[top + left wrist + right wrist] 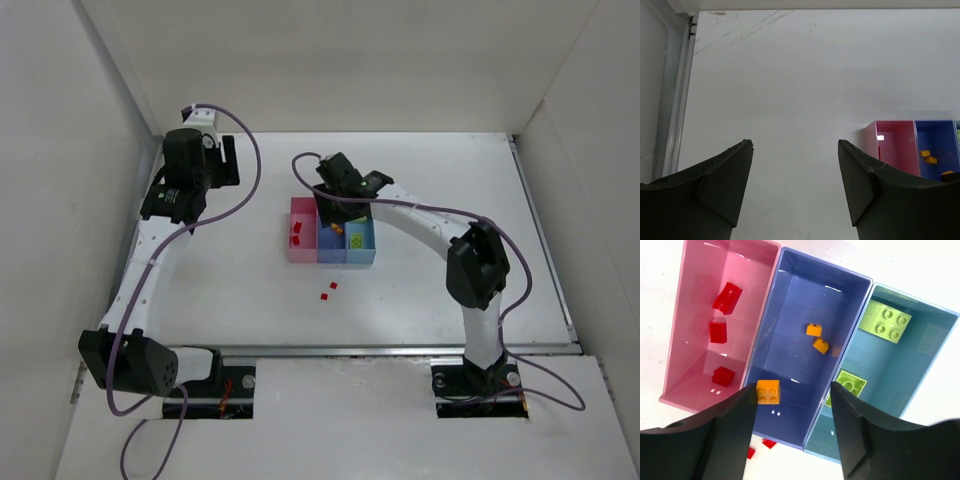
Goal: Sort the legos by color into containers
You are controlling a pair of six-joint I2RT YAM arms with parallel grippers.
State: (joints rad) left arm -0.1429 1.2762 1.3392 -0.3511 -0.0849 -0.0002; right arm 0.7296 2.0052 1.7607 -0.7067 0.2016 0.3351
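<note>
White table (450,200) enclosed by pale walls (60,150), with both arms based at its near edge. The left arm (150,260) reaches toward the far left corner. The right arm (440,225) bends inward over a row of three joined bins near the table's middle. In that row the pink bin (747,295) touches the blue-violet bin (795,305), which touches the light-blue bin (910,360). The left gripper (795,145) hangs over bare table, well apart from the bins, its jaws spread wide with nothing between them. The right gripper (793,387) sits directly above the blue-violet bin, jaws parted and clamping nothing. One orange brick (768,391) shows at the inner edge of the finger nearer the pink bin; whether it touches that finger cannot be told. Contents: three red bricks (717,332) in the pink bin, two further orange bricks (814,330) in the blue-violet bin, two yellow-green bricks (891,321) in the light-blue bin. Two loose red bricks (333,286) lie close together on the table, just in front of the bins
</note>
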